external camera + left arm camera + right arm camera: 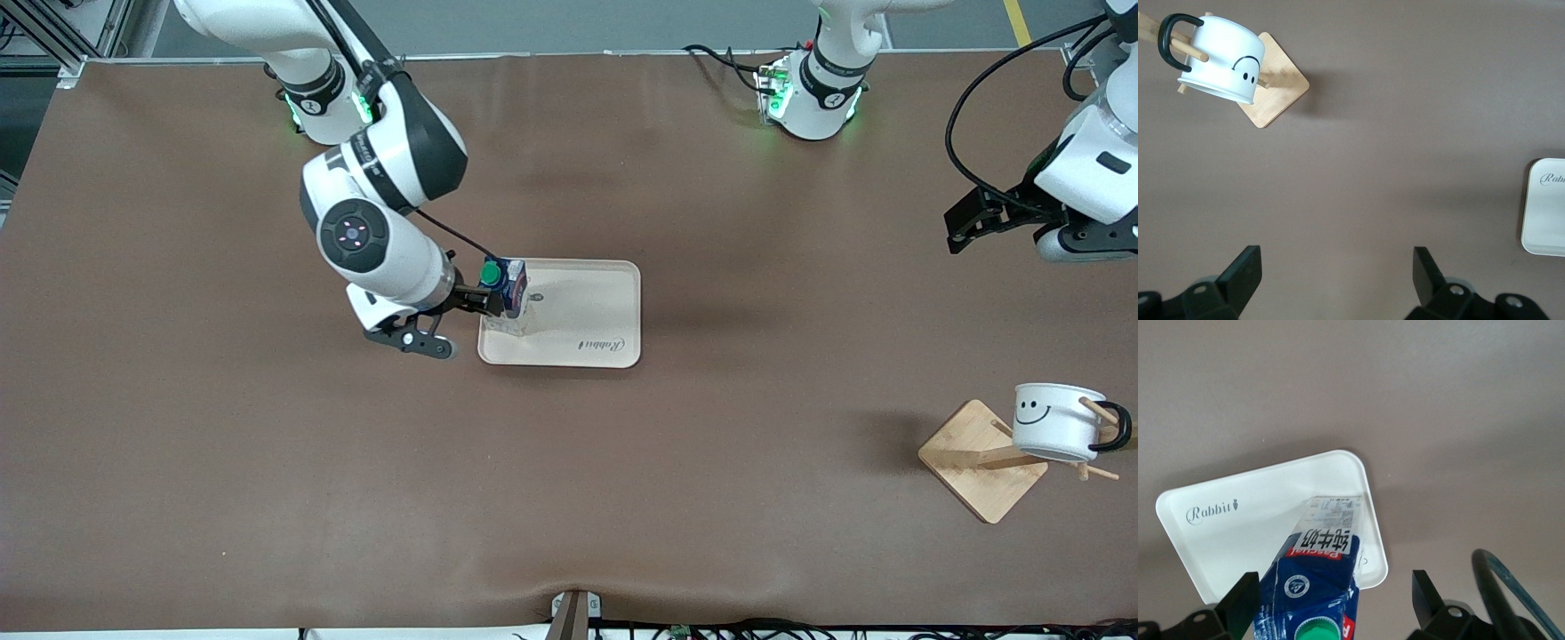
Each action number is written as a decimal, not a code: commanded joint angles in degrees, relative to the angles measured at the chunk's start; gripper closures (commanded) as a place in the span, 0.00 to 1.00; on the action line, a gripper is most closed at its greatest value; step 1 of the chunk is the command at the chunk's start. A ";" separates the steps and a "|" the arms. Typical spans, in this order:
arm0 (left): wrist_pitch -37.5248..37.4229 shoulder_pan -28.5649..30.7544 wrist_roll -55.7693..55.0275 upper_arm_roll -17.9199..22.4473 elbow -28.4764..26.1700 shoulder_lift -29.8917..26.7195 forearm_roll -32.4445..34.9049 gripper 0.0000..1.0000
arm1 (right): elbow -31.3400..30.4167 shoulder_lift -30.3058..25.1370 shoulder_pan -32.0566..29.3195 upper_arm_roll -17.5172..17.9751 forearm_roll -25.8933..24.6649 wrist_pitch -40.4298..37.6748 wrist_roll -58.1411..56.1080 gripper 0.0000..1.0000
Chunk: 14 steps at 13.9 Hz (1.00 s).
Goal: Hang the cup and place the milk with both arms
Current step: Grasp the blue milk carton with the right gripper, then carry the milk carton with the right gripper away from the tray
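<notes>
The milk (508,289), a dark-blue carton with a green cap, stands on the pale tray (578,311) at the edge toward the right arm's end. My right gripper (487,295) is open near the carton's top. In the right wrist view the carton (1315,587) sits between the spread fingers (1245,603), with a gap to one of them. The cup (1056,420), white with a smiley face, hangs by its black handle on a peg of the wooden rack (973,458). My left gripper (958,229) is open and empty above bare table. The cup (1221,57) also shows in the left wrist view.
The tray (1238,500) carries "Rabbit" lettering, and its edge (1545,207) shows in the left wrist view. The rack's square base (1278,100) stands near the table edge at the left arm's end. Brown table mat lies all around.
</notes>
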 commanded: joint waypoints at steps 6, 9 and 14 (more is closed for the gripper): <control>-0.06 -0.22 1.07 0.23 -0.36 -0.20 -0.91 0.00 | -7.08 0.07 7.00 -0.60 -0.33 9.30 2.62 0.00; -0.06 -0.22 1.07 0.14 -0.37 0.07 -0.91 0.00 | -8.07 -0.02 6.22 -0.69 -0.94 7.77 1.22 0.64; -0.06 -0.31 1.07 0.14 -0.37 0.07 -0.91 0.00 | -0.17 0.07 0.52 -0.51 0.54 -3.48 1.21 1.00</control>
